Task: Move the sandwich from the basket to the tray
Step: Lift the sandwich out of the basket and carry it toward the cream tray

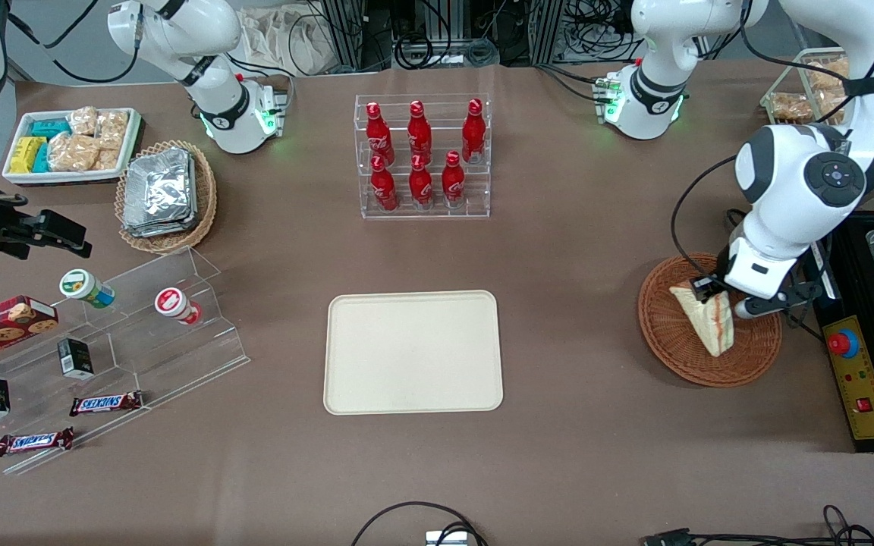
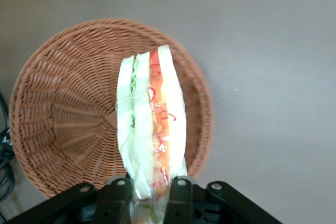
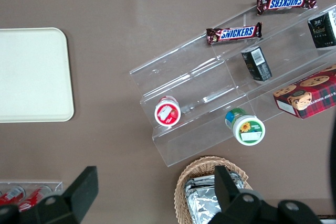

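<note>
Sandwich (image 2: 152, 124) above the reddish wicker basket (image 2: 63, 119), clamped at one end by the hand (image 2: 151, 192). Cream tray (image 1: 413, 352) bare on the bench, well apart.

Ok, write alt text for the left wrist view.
The gripper has its jaws shut on one end of the sandwich, held edge-on above the basket, which sits on the brown table.
</note>
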Robot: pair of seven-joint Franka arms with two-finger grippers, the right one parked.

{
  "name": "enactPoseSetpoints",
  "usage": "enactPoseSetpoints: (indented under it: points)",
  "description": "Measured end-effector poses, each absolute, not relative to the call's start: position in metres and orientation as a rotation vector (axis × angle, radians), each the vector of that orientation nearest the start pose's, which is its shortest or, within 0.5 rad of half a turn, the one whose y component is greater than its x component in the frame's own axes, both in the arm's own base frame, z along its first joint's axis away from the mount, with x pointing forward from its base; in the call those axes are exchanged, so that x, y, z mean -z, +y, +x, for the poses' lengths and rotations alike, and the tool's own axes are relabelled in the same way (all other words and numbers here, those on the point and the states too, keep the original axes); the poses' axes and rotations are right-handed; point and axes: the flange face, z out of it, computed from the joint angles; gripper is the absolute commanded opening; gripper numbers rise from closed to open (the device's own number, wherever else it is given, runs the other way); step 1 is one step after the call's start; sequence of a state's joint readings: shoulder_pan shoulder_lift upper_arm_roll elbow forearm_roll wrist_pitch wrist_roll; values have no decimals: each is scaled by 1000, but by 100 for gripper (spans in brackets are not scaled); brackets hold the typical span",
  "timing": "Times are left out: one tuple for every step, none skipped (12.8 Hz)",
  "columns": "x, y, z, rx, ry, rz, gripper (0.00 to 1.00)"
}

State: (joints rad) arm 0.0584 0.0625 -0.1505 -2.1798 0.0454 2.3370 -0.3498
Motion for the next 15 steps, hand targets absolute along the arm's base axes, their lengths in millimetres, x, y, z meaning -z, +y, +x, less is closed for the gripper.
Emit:
enactPoseSetpoints:
  points:
    - [-383, -60, 554, 151, -330, -3118, 17]
    - [-393, -70, 557, 138, -305, -3120, 17]
    - [-404, -82, 560, 122, -273, -3124, 17]
    - [-414, -99, 563, 109, -230, -3130, 17]
    - [-423, -117, 565, 101, -184, -3137, 17]
    - [-429, -138, 566, 103, -148, -3146, 17]
    - [-434, -159, 565, 108, -135, -3156, 16]
    - [-438, -179, 563, 118, -133, -3168, 15]
    - [-442, -199, 561, 128, -133, -3181, 15]
    - [-446, -219, 560, 132, -135, -3195, 15]
    - [-447, -240, 559, 134, -115, -3202, 15]
    - [-444, -262, 558, 146, -69, -3191, 15]
    - [-439, -283, 558, 161, -48, -3173, 15]
    - [-432, -304, 560, 170, -61, -3165, 13]
    - [-424, -323, 563, 169, -79, -3167, 9]
